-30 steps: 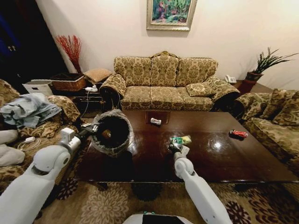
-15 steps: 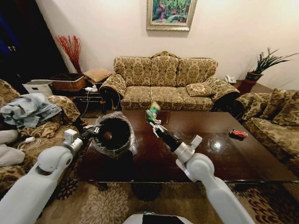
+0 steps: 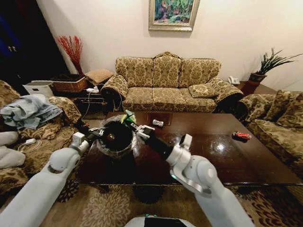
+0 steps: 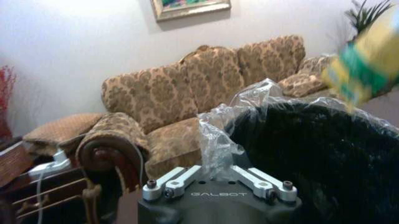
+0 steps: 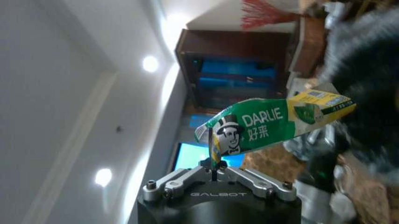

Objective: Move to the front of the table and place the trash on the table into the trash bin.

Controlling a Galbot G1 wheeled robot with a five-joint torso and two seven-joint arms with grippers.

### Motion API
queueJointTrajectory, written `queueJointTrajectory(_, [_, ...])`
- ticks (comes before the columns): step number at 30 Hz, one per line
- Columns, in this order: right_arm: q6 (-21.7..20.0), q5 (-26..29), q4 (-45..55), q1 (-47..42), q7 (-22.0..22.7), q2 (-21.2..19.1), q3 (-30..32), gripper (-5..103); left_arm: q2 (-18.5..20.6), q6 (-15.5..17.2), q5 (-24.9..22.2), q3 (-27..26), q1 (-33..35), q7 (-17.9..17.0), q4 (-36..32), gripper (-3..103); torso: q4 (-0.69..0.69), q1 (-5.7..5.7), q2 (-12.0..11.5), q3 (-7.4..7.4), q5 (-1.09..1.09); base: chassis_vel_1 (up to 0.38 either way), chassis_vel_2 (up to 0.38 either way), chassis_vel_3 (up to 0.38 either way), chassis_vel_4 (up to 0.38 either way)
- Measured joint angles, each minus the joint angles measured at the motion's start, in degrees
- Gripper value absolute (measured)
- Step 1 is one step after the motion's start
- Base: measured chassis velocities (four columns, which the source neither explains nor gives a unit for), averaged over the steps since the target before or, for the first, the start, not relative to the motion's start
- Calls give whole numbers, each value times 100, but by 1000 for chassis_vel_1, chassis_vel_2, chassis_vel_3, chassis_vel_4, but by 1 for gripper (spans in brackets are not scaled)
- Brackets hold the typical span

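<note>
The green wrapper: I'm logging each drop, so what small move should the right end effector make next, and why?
Probably open its fingers. The right end effector holds the green wrapper at the rim of the trash bin, which the left end effector grips by its bag-lined edge and holds tilted toward it, so the wrapper should fall inside.

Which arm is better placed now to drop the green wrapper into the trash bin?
The right arm. Its pincer already grips the green wrapper above the trash bin. The left pincer is busy, clamped on the bin's bagged rim, holding it up.
</note>
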Motion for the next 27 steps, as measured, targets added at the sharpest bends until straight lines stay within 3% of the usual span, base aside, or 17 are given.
queueJointTrajectory(5, [125,-101,-186,-95,340,-32,-11,0,-4,-74,-11,53,-93,31,17,3,1,0,0,0,2,0,0,0,0])
queueJointTrajectory(8, [96,-300,-398,-98,299,-22,5,0,-5,-77,-16,19,-75,54,-10,3,2,0,0,0,2,0,0,0,0])
queueJointTrajectory(10, [65,-784,-674,-15,196,75,-61,-1,-13,-84,-19,-21,-35,110,-56,3,2,0,0,0,2,0,0,0,0])
queueJointTrajectory(12, [78,-874,-769,33,197,126,-74,3,-18,-84,-28,-33,-16,123,-77,3,2,0,0,0,2,0,0,0,0])
queueJointTrajectory(16, [7,-1519,-1109,108,-24,131,-187,24,-13,-92,-46,-174,106,152,-160,3,3,0,0,0,2,0,0,0,0])
queueJointTrajectory(17, [-15,-1570,-1123,98,-54,115,-214,24,-11,-109,-58,-210,140,174,-169,3,3,0,0,0,2,0,0,0,0])
queueJointTrajectory(18, [-15,-1570,-1123,98,-54,115,-214,24,-11,-109,-58,-210,140,174,-169,3,3,0,0,0,2,0,0,0,0])
queueJointTrajectory(22, [-68,-1430,-1116,55,-103,133,-304,46,-29,-168,-86,-302,244,223,-214,3,2,0,0,0,2,0,0,0,0])
queueJointTrajectory(24, [-77,-1459,-1123,48,-153,133,-318,46,-36,-168,-86,-307,258,223,-220,3,2,0,0,0,2,0,0,0,0])
queueJointTrajectory(27, [-177,-2043,-1139,-54,-748,39,-344,62,-52,-168,-77,-346,300,217,-234,3,2,0,0,0,2,0,0,0,0])
